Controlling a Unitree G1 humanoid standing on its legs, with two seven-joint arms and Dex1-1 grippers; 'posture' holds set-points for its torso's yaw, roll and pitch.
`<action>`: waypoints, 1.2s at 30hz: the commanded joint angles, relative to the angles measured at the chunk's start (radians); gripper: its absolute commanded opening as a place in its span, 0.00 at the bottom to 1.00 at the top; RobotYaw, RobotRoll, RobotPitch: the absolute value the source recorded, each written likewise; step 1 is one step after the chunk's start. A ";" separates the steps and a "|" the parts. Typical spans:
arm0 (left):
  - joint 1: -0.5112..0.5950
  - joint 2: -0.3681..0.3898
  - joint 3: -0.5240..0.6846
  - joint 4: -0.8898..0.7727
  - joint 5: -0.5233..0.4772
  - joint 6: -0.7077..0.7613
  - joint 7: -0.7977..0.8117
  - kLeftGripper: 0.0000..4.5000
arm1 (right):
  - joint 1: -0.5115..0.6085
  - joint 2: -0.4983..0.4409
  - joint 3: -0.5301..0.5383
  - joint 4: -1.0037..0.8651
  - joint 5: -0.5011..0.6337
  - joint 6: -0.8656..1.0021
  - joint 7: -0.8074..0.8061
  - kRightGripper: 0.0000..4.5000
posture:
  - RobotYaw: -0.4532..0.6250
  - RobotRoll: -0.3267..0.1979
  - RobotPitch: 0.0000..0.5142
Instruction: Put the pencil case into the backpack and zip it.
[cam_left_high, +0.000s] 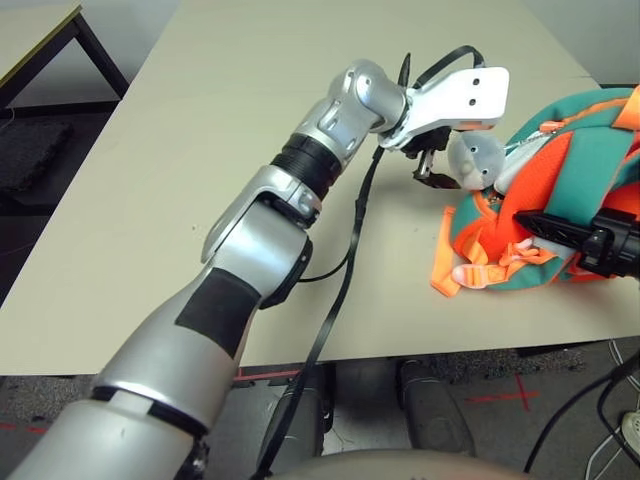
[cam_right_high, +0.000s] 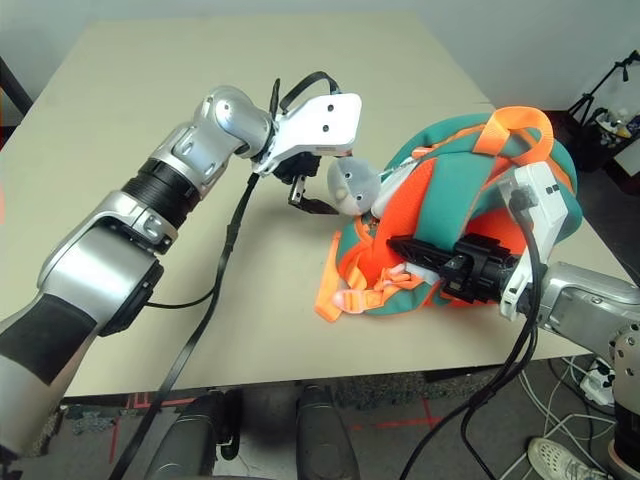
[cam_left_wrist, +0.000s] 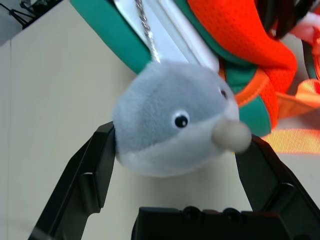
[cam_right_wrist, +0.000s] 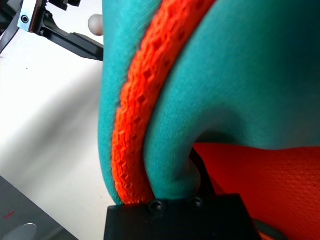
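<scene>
Left eye view: the backpack lies at the table's right side, close to the near edge, its orange straps trailing toward that edge. The table runs bare and wide to the left and far side of it. The left gripper reaches across from the left and meets the plush toy on the backpack's left flank. The right gripper lies against the orange mesh from the right.

Right eye view: same layout. The backpack sits just inside the near right corner, with little table showing beyond it on the right. The right gripper's black fingers press into the front of the backpack, among the straps.

Left wrist view: the left gripper's fingers stand spread, one either side of the plush toy, which fills the gap between them; whether they bear on it cannot be told. A thin chain ties the toy to the backpack. Open tabletop lies beside it.

Right wrist view: a fold of teal fabric with an orange mesh seam crowds the gripper base; the right gripper's claw is pinching the fabric. Pale tabletop lies beside the fold.

Pencil case: a flat white strip shows at the backpack beside the chain, but it cannot be told whether that is the case.
</scene>
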 joint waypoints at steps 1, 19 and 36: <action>-0.008 -0.014 0.015 0.005 -0.002 -0.017 0.002 1.00 | 0.019 0.011 0.001 -0.009 0.001 0.013 -0.011 0.02 | 0.37 0.62 0.29; 0.025 0.100 0.082 -0.182 -0.071 0.160 -0.117 0.11 | 0.011 0.029 0.026 0.000 -0.012 0.007 -0.012 0.02 | 0.40 0.62 0.30; 0.313 0.479 0.107 -0.688 -0.255 0.714 -0.282 0.07 | 0.001 0.054 0.062 0.031 -0.050 -0.016 0.010 0.02 | 0.43 0.62 0.30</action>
